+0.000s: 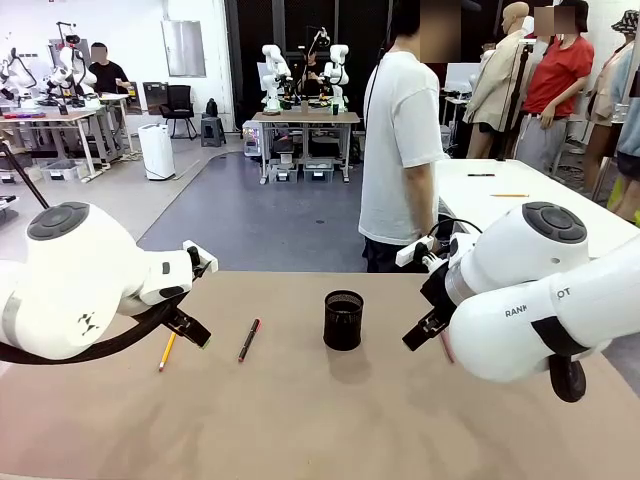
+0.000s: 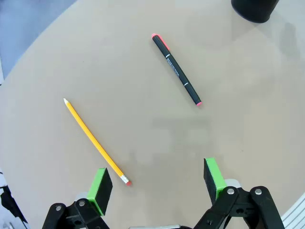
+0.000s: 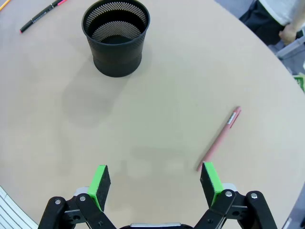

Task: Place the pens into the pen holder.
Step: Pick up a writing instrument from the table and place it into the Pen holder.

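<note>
Toward the far edge of the worktop [image 1: 300,420], at mid-width, the holder [image 3: 116,40] stands upright and empty. No pen is in yet, so all three placements remain. Black pen [image 2: 176,69] and pencil [image 2: 95,141] lie flat on the holder's left, apart from each other; the pink pen [image 3: 220,138] lies on its right. Left tool [image 2: 157,179] hovers wide and empty near the pencil's eraser end. Right tool [image 3: 155,179], equally wide and empty, hovers beside the pink pen. Worktop surface: plain tan, matte. Beyond the far edge a person [image 1: 405,150] stands on grey floor, with other tables farther off.
</note>
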`<action>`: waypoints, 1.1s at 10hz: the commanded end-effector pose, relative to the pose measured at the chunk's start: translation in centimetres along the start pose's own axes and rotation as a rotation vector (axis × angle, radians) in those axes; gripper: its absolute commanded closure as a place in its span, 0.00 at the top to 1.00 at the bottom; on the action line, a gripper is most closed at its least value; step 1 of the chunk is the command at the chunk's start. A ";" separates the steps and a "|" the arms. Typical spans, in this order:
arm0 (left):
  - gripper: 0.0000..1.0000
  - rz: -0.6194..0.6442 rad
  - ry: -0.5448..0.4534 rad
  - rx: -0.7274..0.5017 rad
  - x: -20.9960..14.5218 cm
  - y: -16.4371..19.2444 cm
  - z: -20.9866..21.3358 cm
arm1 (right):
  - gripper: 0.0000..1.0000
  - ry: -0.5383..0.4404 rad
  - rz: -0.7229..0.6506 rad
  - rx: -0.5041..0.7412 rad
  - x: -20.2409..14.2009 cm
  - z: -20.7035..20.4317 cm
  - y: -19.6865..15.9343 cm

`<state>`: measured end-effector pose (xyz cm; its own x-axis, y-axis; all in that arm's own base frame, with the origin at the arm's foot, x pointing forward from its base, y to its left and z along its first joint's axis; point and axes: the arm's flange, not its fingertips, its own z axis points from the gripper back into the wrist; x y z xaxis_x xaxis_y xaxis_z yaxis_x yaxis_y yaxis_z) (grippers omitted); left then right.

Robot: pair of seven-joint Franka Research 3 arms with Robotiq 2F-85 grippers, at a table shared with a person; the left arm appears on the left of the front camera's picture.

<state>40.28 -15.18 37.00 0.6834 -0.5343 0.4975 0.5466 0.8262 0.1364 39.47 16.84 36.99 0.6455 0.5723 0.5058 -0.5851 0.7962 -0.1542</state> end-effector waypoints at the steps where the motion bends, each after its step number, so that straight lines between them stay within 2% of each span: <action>1: 1.00 0.000 -0.001 0.000 0.0 0.0 0.0 | 1.00 0.000 -0.001 0.000 0.0 0.0 0.0; 11: 1.00 0.000 -0.001 0.000 0.0 0.0 0.0 | 1.00 0.000 -0.001 0.000 0.0 0.0 0.0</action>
<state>40.28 -15.18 37.00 0.6834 -0.5343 0.4975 0.5466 0.8262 0.1364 39.47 16.84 36.99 0.6456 0.5722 0.5058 -0.5850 0.7962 -0.1541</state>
